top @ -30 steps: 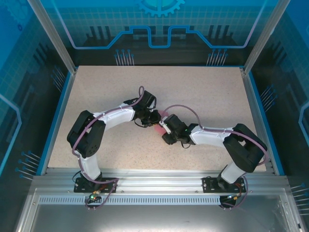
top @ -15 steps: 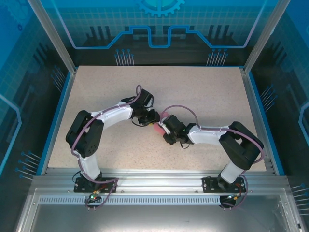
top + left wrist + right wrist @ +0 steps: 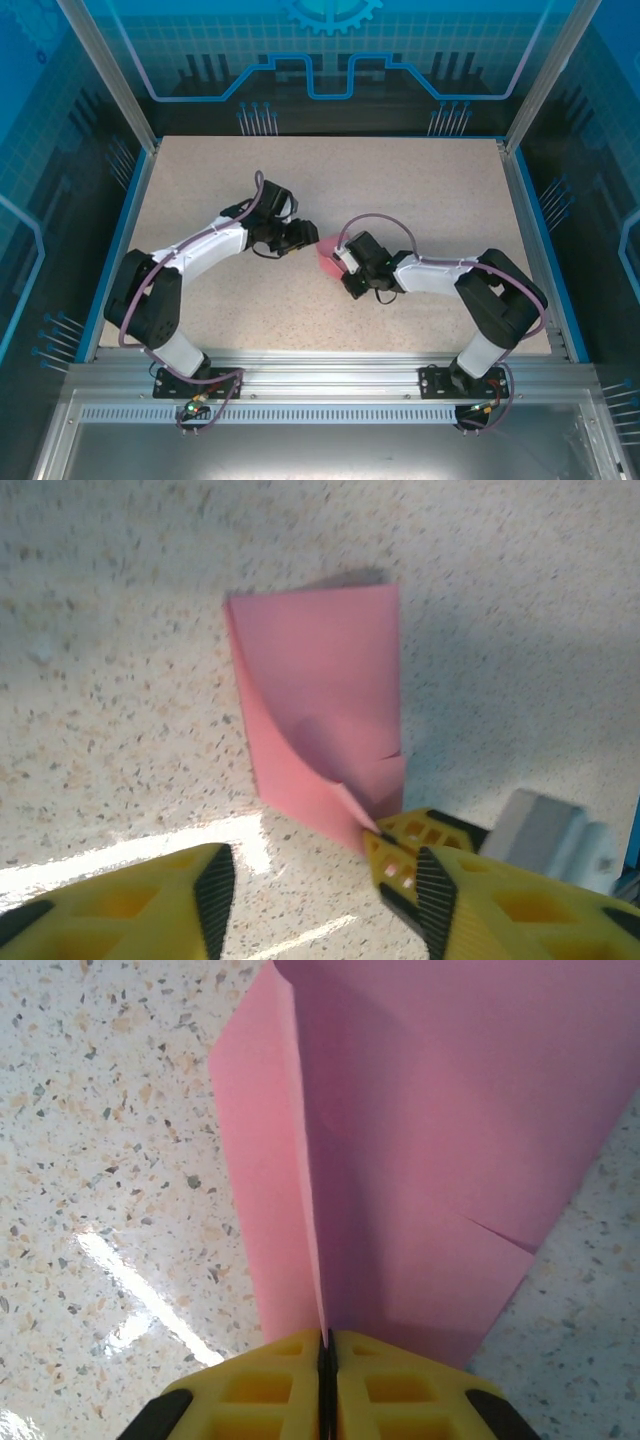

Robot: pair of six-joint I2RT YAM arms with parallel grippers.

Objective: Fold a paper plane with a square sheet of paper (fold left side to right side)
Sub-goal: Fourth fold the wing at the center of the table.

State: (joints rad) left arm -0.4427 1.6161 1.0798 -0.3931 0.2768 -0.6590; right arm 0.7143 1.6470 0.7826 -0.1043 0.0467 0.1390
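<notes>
White shells over black joints clothe the left arm (image 3: 215, 243) and right arm (image 3: 432, 277); mauve cables (image 3: 373, 218) loop beside each — and at frame bottom, yellow lattice-cut fingers (image 3: 500, 910) are edged in black.

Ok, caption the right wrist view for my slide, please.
Right gripper pinched shut on an edge of the folded pink paper on the speckled table.

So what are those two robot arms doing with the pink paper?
They are partway through folding it. The right gripper is pinched shut on one corner of the pink paper, which lies already folded over on the speckled table. The left gripper is open just beside it, holding nothing.
</notes>
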